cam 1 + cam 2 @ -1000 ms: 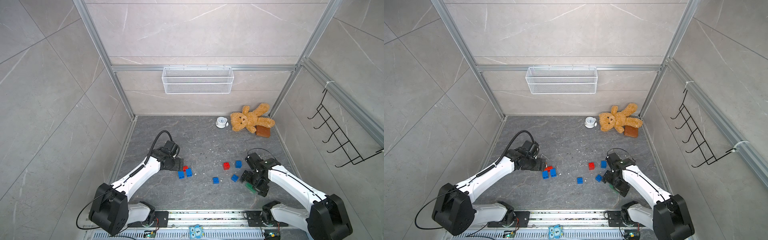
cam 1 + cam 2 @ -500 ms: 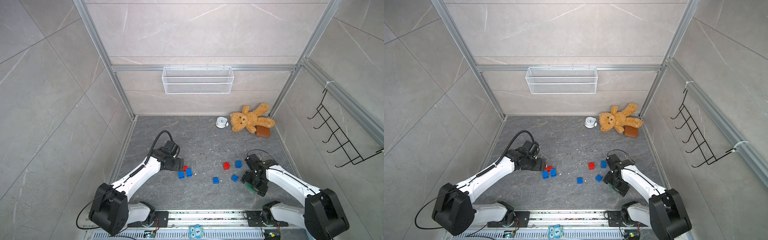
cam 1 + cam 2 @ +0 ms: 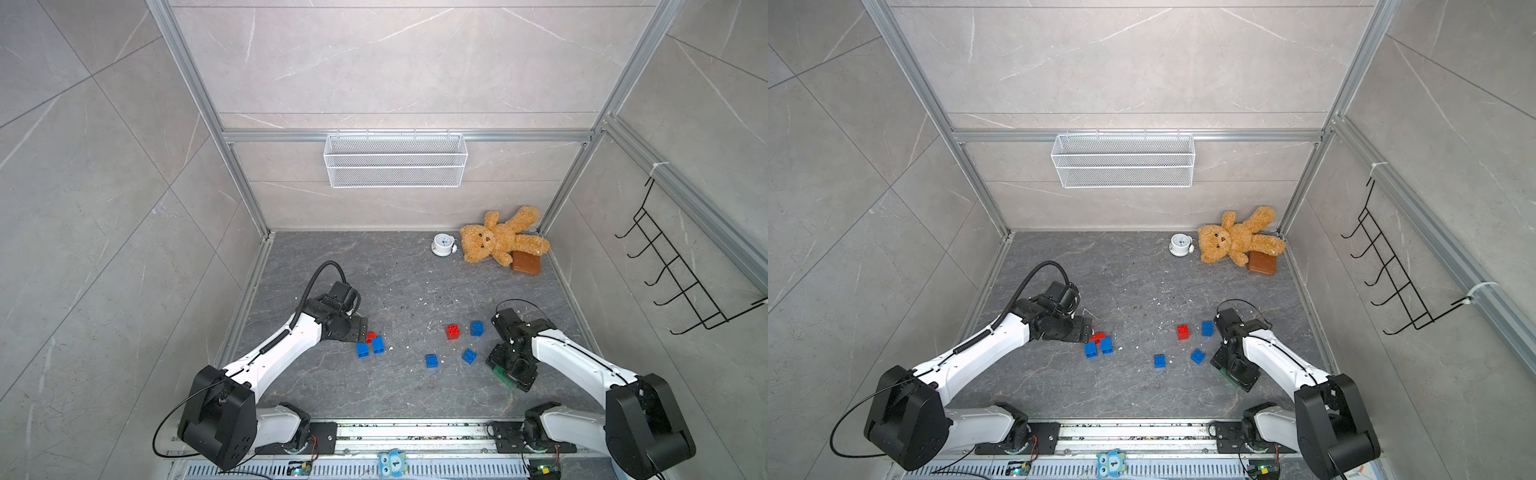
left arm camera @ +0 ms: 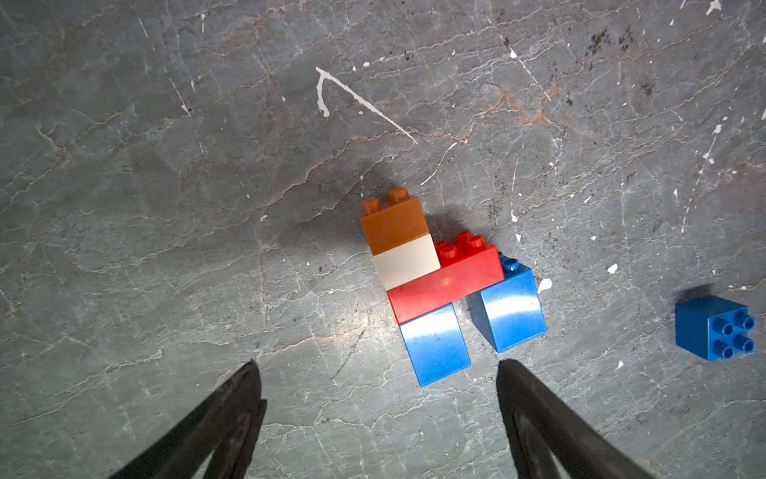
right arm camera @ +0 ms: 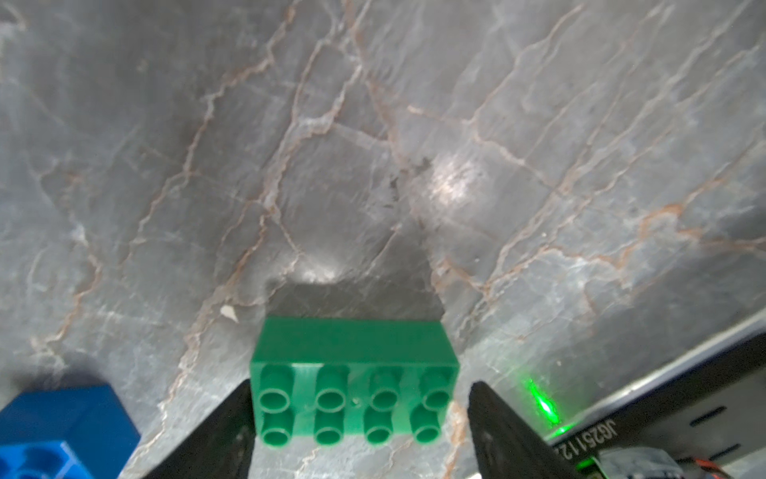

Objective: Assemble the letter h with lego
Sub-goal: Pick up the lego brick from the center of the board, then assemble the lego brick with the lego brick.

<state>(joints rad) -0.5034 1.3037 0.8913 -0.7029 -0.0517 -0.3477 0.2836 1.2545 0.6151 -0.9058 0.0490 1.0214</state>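
While left jaws hang wide open, holding nothing, brick build (image 4: pixel 447 286) lies flat on worktop (image 4: pixel 166 166) just ahead: brown, white, red, blue. Right jaws sit either side of green brick (image 5: pixel 352 352), one touching, small gap at other, not clamped. Loose red brick (image 3: pixel 452 331), blue brick (image 3: pixel 476 328) side by side, mid worktop.

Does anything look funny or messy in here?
Yes. The teddy bear is flopped partly over a brown block in the back corner. One blue brick of the lego build sits crooked, not lined up with its blue neighbour.
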